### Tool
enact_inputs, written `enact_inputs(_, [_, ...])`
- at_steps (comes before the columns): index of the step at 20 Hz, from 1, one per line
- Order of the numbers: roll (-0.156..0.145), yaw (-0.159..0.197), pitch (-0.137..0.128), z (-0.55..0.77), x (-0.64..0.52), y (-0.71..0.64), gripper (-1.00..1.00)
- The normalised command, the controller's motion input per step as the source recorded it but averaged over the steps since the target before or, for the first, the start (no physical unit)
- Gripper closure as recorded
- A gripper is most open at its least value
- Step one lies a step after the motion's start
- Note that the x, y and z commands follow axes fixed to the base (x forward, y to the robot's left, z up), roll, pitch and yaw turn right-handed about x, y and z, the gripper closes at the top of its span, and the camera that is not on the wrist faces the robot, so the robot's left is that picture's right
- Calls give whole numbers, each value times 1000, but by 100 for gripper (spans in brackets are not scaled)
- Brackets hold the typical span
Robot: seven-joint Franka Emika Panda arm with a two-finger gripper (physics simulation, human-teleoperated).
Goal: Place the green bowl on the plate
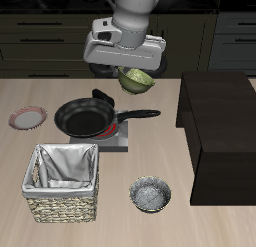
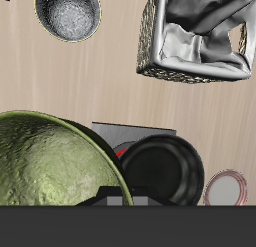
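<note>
The green bowl (image 1: 138,79) hangs tilted in the air, held by its rim in my gripper (image 1: 132,71), which is shut on it. It is well above the table, behind the frying pan. In the wrist view the bowl's green inside (image 2: 50,166) fills much of the lower left of the frame. The plate (image 1: 28,118), whitish with a pinkish-red rim, lies flat on the table beyond the far side of the pan from the bowl. Nothing is on it. The plate also shows in the wrist view (image 2: 232,188).
A black frying pan (image 1: 85,118) sits on a small stove burner (image 1: 112,138) between bowl and plate. A wicker basket with cloth lining (image 1: 65,181) and a grey metallic bowl (image 1: 150,195) stand near the front edge. A dark cabinet (image 1: 220,121) stands at the side.
</note>
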Motion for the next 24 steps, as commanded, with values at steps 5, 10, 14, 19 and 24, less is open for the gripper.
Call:
enact_inputs(5, [19, 11, -24, -137, -246, -313, 100])
enact_inputs(10, [11, -6, -17, -61, -114, -372, 100])
enact_inputs(14, [-33, -17, 3, 33, 11, -444, 100])
enact_inputs(19, [33, -2, -11, 89, -19, -518, 100])
enact_inputs(24, [32, 13, -18, 6, -64, -405, 100])
